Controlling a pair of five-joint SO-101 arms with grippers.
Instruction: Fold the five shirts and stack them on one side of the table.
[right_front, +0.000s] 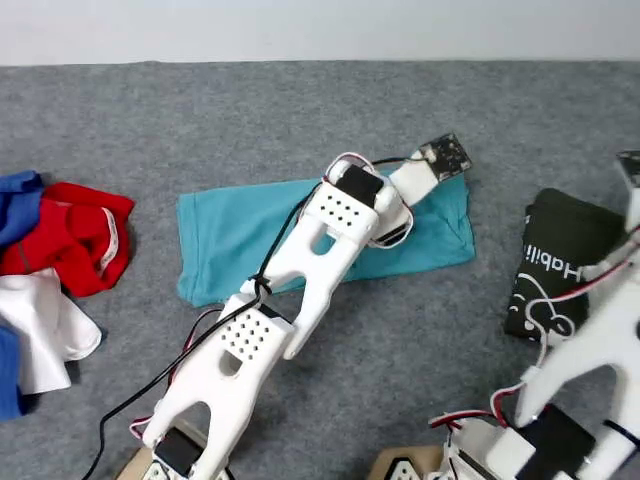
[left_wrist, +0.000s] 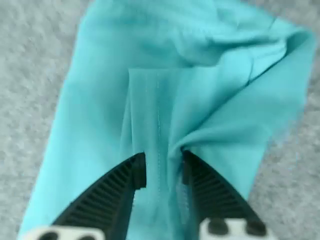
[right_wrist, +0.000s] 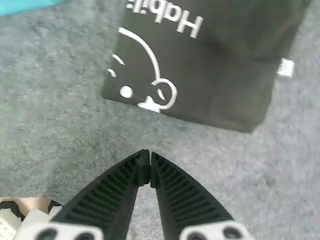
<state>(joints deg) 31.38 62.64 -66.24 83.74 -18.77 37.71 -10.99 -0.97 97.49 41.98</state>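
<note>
A teal shirt (right_front: 225, 240) lies partly folded across the middle of the grey table (right_front: 420, 340). My left arm stretches over it, and my left gripper (right_front: 394, 232) sits on the shirt's right part. In the left wrist view that gripper (left_wrist: 160, 170) is half open over a raised fold of the teal shirt (left_wrist: 220, 130), with the cloth loose between the black fingers (left_wrist: 135, 172). A folded black shirt (right_front: 555, 260) with white print lies at the right. My right gripper (right_wrist: 150, 167) hovers shut over bare table, just short of the black shirt (right_wrist: 220, 65).
A loose pile at the table's left edge holds a red shirt (right_front: 75, 235), a white shirt (right_front: 40, 325) and blue shirts (right_front: 18, 205). The arm bases stand at the front edge. Bare table lies along the back and front centre.
</note>
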